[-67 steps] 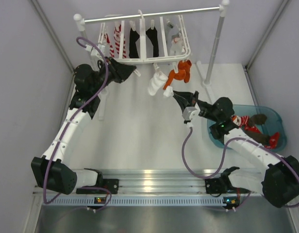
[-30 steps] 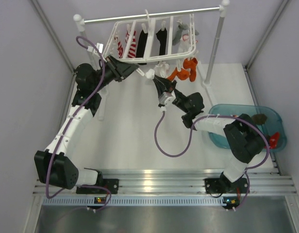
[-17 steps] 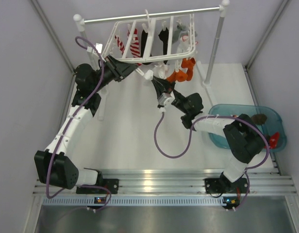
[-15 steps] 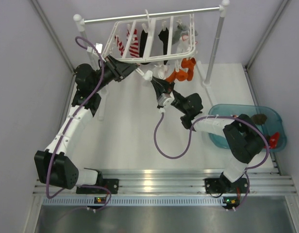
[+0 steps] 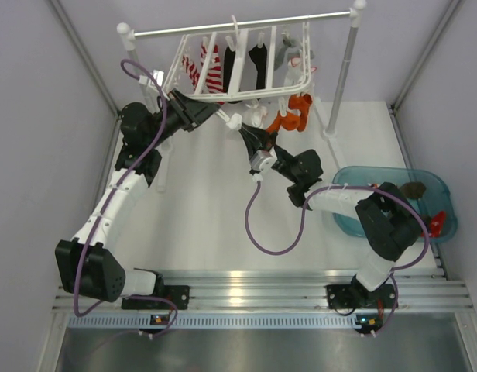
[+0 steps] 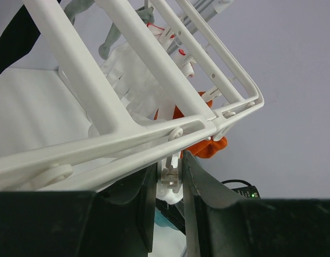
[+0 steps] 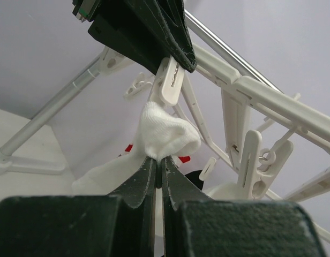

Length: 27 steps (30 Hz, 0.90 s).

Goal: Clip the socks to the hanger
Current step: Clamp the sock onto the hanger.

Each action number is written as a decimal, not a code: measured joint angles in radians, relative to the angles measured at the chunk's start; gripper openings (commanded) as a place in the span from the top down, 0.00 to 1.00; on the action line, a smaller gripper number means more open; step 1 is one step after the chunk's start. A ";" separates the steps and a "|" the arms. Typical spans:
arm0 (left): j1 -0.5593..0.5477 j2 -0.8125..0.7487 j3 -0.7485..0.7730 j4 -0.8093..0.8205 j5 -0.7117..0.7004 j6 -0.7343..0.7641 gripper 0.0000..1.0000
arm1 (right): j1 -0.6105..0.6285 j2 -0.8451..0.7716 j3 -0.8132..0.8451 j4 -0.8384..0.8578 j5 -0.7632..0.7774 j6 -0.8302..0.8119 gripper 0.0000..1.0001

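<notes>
The white hanger [image 5: 223, 97] hangs tilted from the silver rail, with red-and-white striped, black and grey socks [image 5: 237, 62] clipped on it. An orange sock [image 5: 289, 116] hangs at its front right. My left gripper [image 5: 215, 107] is shut on a white clip [image 6: 171, 176] under the frame's front bar [image 6: 127, 142]. My right gripper [image 7: 158, 159] is shut on a white sock [image 7: 165, 134], just below that clip [image 7: 170, 80]. In the top view the right gripper [image 5: 244, 133] sits right beside the left one.
The silver rail [image 5: 246, 23] stands on two silver posts [image 5: 343, 66] at the back. A blue bin [image 5: 428, 180] with more socks sits at the right. The right arm's purple cable [image 5: 254, 225] loops over the table middle. Grey walls close both sides.
The hanger has tilted and swung right. My right gripper came left from near the bin with the white sock and edged up under the clip. The left gripper stays shut on the clip.
</notes>
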 measured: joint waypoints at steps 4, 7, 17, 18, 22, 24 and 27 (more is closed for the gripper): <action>0.002 0.000 -0.003 -0.005 -0.003 0.013 1.00 | 0.000 0.000 0.000 0.000 0.000 0.000 1.00; 0.004 0.000 -0.004 -0.007 -0.006 0.014 1.00 | 0.000 0.000 0.000 0.000 0.000 0.000 1.00; 0.006 0.000 -0.005 -0.005 0.003 -0.005 1.00 | 0.003 0.010 0.016 0.001 0.000 0.000 1.00; 0.006 0.000 -0.005 -0.005 0.003 -0.007 1.00 | 0.005 0.013 0.023 0.003 0.000 0.000 1.00; 0.006 0.000 -0.005 -0.004 0.007 -0.013 1.00 | 0.008 0.019 0.035 0.005 -0.001 0.000 1.00; 0.006 0.000 -0.005 -0.003 0.008 -0.018 1.00 | 0.010 0.023 0.042 0.006 0.000 0.000 1.00; 0.006 0.000 -0.005 0.002 0.013 -0.027 1.00 | 0.013 0.030 0.048 0.006 -0.001 0.000 1.00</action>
